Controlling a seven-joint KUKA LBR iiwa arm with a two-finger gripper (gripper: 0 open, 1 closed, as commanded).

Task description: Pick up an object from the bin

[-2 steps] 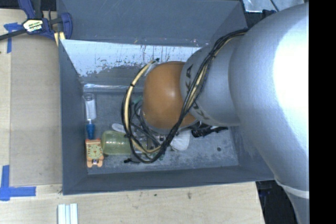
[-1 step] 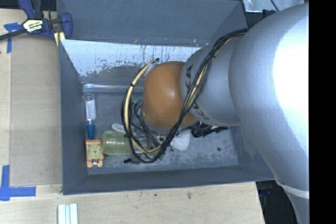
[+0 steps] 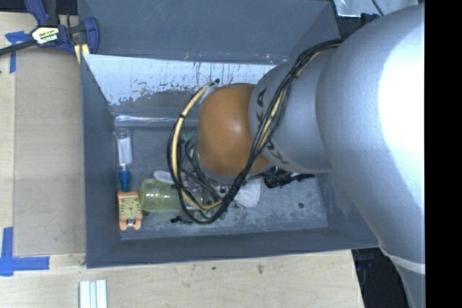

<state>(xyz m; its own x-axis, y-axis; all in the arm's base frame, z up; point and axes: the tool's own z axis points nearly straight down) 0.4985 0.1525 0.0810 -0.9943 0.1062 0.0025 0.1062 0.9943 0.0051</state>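
My gripper (image 3: 196, 188) is low in the bin's front middle, mostly hidden under the arm's fittings. Just left of it a pale green translucent cup (image 3: 157, 196) lies on its side, close to or touching the gripper. A small white piece (image 3: 162, 175) shows behind the cup. A white crumpled thing (image 3: 250, 193) lies just right of the gripper.
At the bin's front left corner sits a small orange and yellow block-shaped toy (image 3: 130, 210). Behind it a clear tube with a blue cap (image 3: 124, 155) lies along the left wall. The arm with its orange cover and cables covers the bin's right half.
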